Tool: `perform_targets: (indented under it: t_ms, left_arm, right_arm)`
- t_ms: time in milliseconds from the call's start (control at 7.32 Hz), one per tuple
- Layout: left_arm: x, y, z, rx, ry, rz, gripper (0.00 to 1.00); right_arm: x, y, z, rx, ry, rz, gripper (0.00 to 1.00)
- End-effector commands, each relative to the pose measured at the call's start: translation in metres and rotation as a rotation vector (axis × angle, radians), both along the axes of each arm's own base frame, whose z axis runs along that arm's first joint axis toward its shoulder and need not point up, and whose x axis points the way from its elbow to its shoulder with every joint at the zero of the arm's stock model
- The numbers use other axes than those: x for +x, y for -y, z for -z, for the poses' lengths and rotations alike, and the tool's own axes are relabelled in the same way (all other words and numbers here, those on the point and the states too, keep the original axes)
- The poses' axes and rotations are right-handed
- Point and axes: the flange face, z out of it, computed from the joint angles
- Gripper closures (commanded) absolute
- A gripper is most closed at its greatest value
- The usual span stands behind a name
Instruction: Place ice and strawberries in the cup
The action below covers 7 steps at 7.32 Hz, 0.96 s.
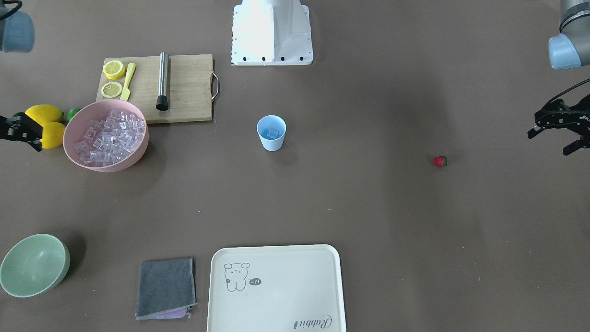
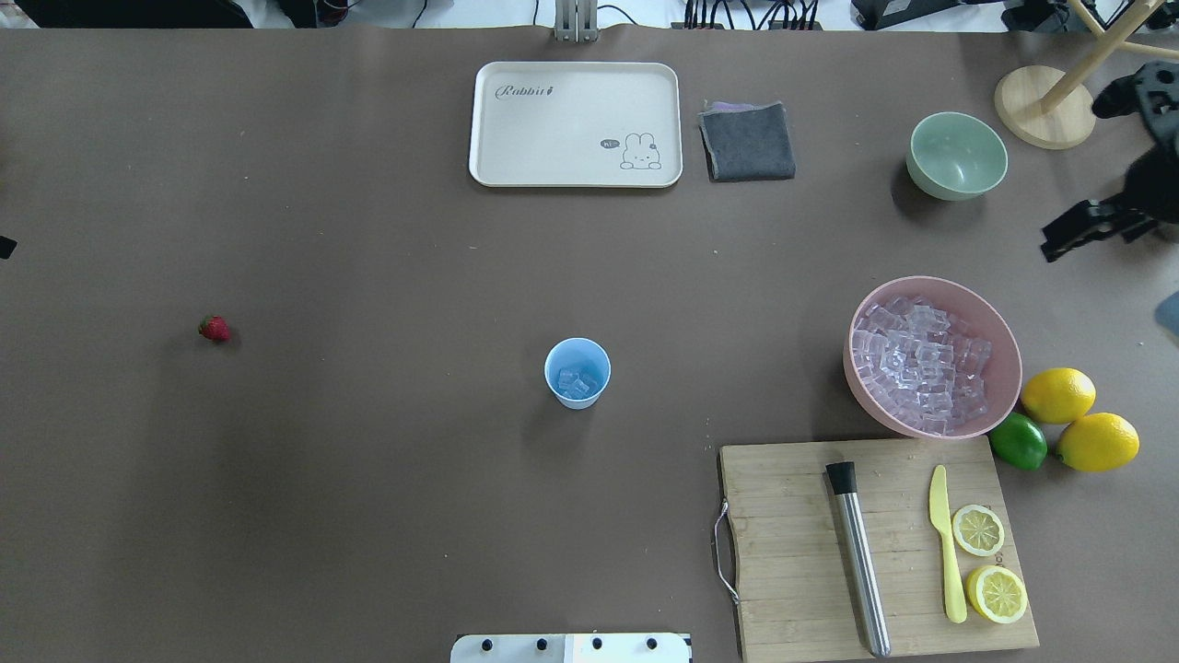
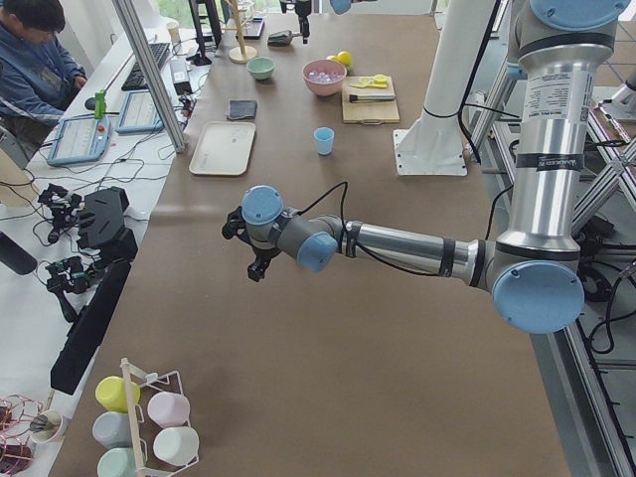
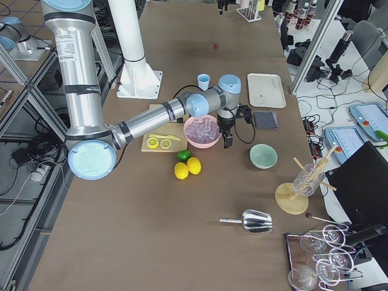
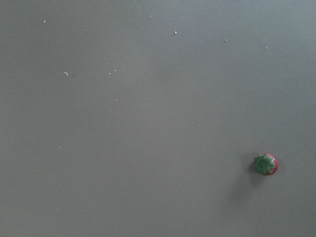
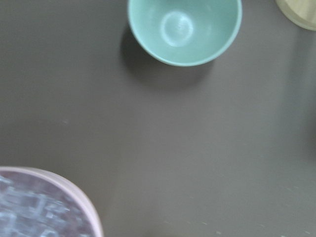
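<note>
The left end effector (image 1: 550,144) hangs with fingers spread; the right end effector (image 1: 31,136) points downward.

Brown counter (image 2: 368,460). At the overhead view's right: pink bowl (image 2: 1006,354), with two whole lemons (image 2: 1057,394) and a lime (image 2: 1018,440) just beside it. Wooden cutting board (image 2: 792,552) nearby carries steel muddler (image 2: 858,557), yellow knife (image 2: 944,543) and two lemon halves (image 2: 978,529). Far edge: cream rabbit-print tray (image 2: 553,129), folded grey cloth (image 2: 747,141), pale green bowl (image 2: 956,155).
</note>
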Motion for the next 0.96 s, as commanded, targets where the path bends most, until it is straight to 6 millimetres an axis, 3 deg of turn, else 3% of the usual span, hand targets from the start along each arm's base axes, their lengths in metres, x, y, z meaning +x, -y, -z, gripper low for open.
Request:
perform_targets:
  t_ms: [0,137,273,410,546,819]
  left_arm:
    - [-0.002,-0.007,-0.006,-0.05,-0.008,0.049,0.01]
    - [-0.002,-0.007,-0.005,-0.053,-0.011,0.057,0.01]
    - [-0.001,-0.005,-0.003,-0.07,-0.011,0.071,0.01]
    - [0.006,-0.006,-0.002,-0.112,-0.018,0.087,0.01]
    - [0.025,-0.008,0.002,-0.155,-0.024,0.132,0.01]
    - [0.088,-0.017,0.002,-0.166,0.024,0.216,0.01]
  right_arm:
    - [0.112,-0.046,-0.099,-0.054,0.016,-0.003,0.0]
    - [0.149,-0.064,-0.126,-0.036,0.004,0.008,0.0]
    - [0.17,-0.09,-0.161,-0.025,-0.011,0.067,0.0]
    - [0.195,-0.095,-0.17,-0.035,-0.013,0.015,0.0]
    - [0.197,-0.096,-0.173,-0.063,-0.015,-0.009,0.0]
    - [0.198,-0.096,-0.171,-0.086,-0.021,-0.04,0.0]
